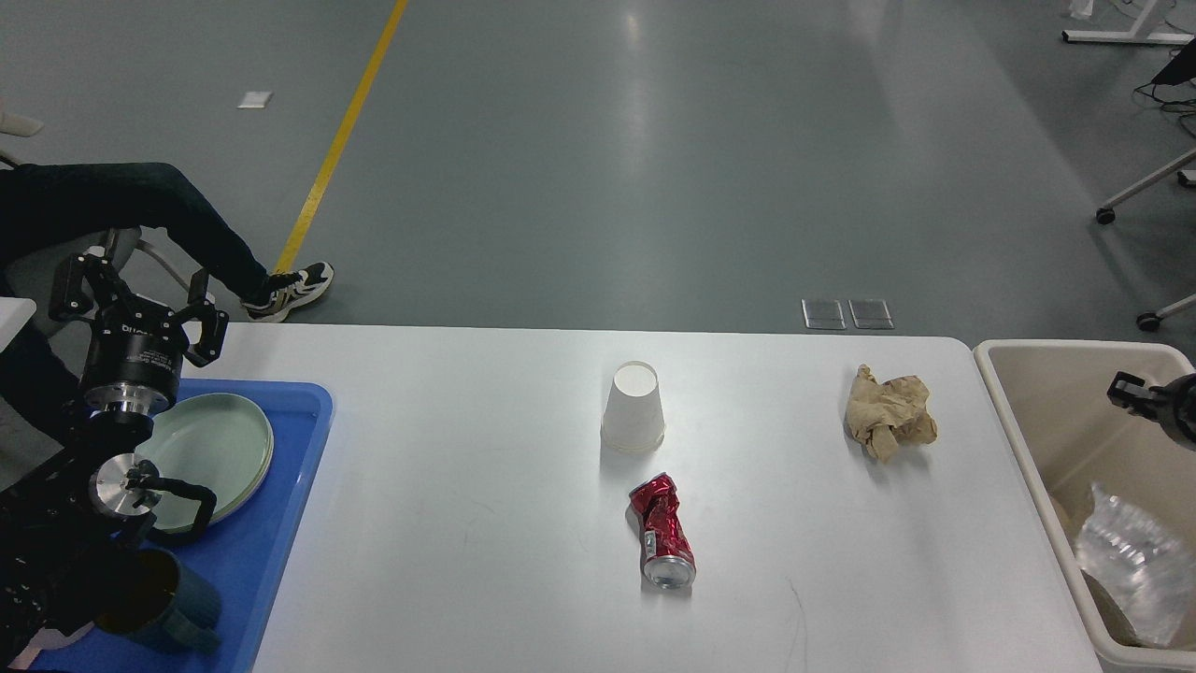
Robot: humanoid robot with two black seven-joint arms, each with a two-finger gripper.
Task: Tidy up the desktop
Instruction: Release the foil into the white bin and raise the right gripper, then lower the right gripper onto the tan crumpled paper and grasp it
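On the white surface (pixel 467 523) in front of us, an upturned paper cup (pixel 633 408) stands near the middle, with a crushed red can (pixel 662 531) lying just on our side of it and a crumpled brown paper (pixel 889 412) well apart toward the right edge. At the left end a blue tray (pixel 271 561) holds a pale green plate (pixel 220 449) and a dark mug (pixel 163 603). Our left gripper (pixel 138 299) hangs above the tray's far corner, jaws apart and holding nothing. Our right gripper (pixel 1135 393) shows only partly over the beige bin (pixel 1023 439); we cannot tell how its jaws stand. Crinkled clear plastic (pixel 1135 561) lies in the bin.
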